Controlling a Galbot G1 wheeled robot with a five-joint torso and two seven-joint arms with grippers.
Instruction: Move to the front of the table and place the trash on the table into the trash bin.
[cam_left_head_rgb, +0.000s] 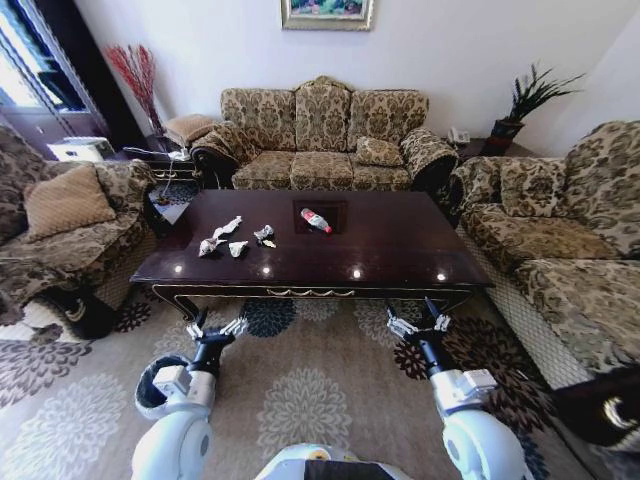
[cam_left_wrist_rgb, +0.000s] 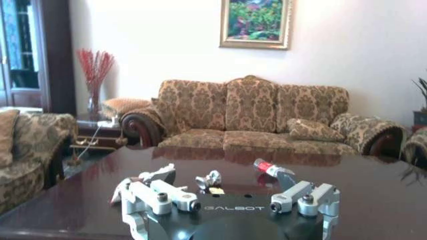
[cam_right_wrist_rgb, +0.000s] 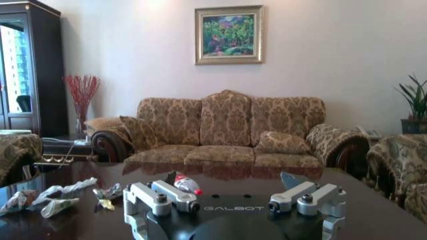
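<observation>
The dark glossy table (cam_left_head_rgb: 390, 250) stands just ahead of me. On its left half lie crumpled white paper wads (cam_left_head_rgb: 221, 238), a small silvery wrapper (cam_left_head_rgb: 265, 235) and a clear plastic bottle with a red label (cam_left_head_rgb: 316, 220). The same trash shows past each wrist: the bottle (cam_left_wrist_rgb: 270, 168), the wrapper (cam_left_wrist_rgb: 209, 178), the wads (cam_right_wrist_rgb: 50, 197) and the bottle (cam_right_wrist_rgb: 187, 184). My left gripper (cam_left_head_rgb: 216, 327) and right gripper (cam_left_head_rgb: 418, 322) hang open and empty in front of the table's near edge. The left gripper (cam_left_wrist_rgb: 233, 200) and right gripper (cam_right_wrist_rgb: 233, 200) have their jaws spread apart. The trash bin stands at the lower left, partly hidden by my left arm.
A patterned sofa (cam_left_head_rgb: 322, 140) stands behind the table, an armchair (cam_left_head_rgb: 70, 225) to the left and another sofa (cam_left_head_rgb: 560, 240) to the right. A cluttered side table (cam_left_head_rgb: 165, 165) sits at the far left corner. Floral carpet (cam_left_head_rgb: 310, 390) lies between me and the table.
</observation>
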